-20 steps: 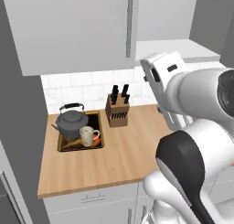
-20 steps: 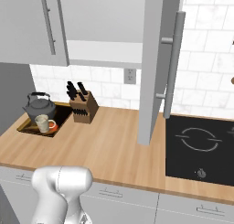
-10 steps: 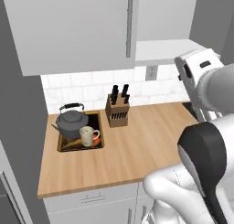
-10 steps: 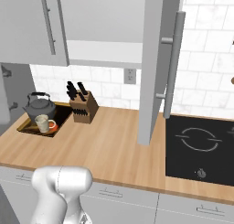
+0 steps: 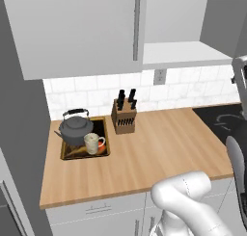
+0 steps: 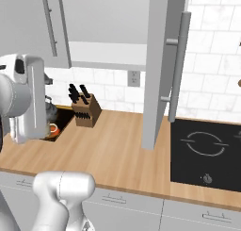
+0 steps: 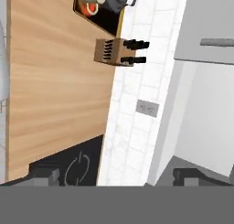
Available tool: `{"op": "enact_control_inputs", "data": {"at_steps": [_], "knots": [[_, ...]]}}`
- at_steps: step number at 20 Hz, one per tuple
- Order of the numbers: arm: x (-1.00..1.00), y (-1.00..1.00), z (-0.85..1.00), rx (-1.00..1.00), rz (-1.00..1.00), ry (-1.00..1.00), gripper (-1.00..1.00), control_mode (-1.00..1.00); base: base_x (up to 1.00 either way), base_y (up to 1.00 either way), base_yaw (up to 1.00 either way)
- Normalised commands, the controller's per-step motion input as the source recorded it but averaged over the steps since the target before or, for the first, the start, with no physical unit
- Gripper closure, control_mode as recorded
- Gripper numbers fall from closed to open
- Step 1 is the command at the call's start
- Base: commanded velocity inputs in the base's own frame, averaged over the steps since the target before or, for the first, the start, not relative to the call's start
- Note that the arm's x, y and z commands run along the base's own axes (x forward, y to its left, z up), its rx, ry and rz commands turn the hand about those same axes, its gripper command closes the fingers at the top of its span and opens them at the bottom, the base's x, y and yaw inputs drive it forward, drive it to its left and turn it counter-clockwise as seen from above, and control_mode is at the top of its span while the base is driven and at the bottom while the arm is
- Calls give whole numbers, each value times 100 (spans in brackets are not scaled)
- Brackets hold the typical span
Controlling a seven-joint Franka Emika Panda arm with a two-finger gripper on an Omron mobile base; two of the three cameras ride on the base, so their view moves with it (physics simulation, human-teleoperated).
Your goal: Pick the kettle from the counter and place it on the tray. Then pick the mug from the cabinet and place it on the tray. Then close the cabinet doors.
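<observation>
Counter looks sorted, kettle and mug on the tray (gripper wide open, empty), so one door hangs open for closing.

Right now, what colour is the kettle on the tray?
Dark grey kettle, black handle middle; clearest in the left base view.

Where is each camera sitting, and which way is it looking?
Left base view: behind the arm on its left, looking down at the counter, tray, kettle and mug; white arm at the bottom.
Right base view: behind on its right, facing the open cabinet door and stovetop; arm at left.
Hand view: on the hand, rolled sideways; gripper open.
All three share the knife block.
</observation>
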Motion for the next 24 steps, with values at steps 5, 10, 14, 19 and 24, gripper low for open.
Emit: {"op": "enact_control_inputs", "data": {"at_steps": [5, 10, 14, 19, 24], "knots": [[-6, -85, -8, 5, -27, 0, -100, -100, 0, 0, 0], [-25, -80, -1, 5, -21, -10, -100, -100, 0, 0, 0], [-53, -68, 0, 0, -1, -23, -100, -100, 0, 0, 0], [-44, -64, 0, 0, -8, -12, -100, -100, 0, 0, 0], [-20, -65, 2, 0, -33, 1, -100, -100, 0, 0, 0]]}}
